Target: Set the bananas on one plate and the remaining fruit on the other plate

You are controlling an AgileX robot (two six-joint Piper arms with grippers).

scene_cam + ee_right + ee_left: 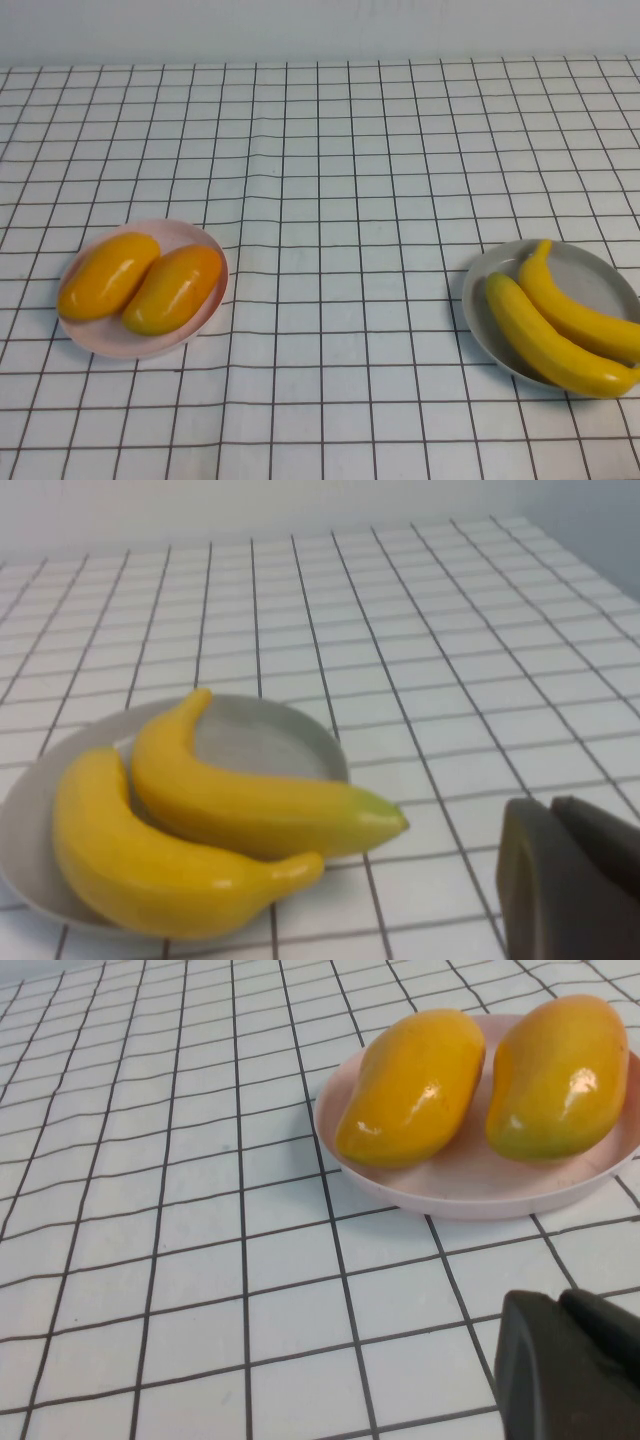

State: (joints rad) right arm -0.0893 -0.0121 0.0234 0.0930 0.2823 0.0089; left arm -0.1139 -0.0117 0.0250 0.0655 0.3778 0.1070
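Observation:
Two yellow bananas (560, 320) lie side by side on the grey plate (600, 275) at the right. In the right wrist view the bananas (230, 810) rest on the plate (260, 740). Two orange-yellow mango-like fruits (140, 280) lie on the pink plate (195, 235) at the left. The left wrist view shows the fruits (480, 1080) on that plate (470, 1185). My left gripper (565, 1300) is shut and empty, back from the pink plate. My right gripper (555, 808) is shut and empty, back from the grey plate. Neither gripper shows in the high view.
A white cloth with a black grid (340, 200) covers the table, with a slight fold running down its left half. A pale wall lies along the far edge.

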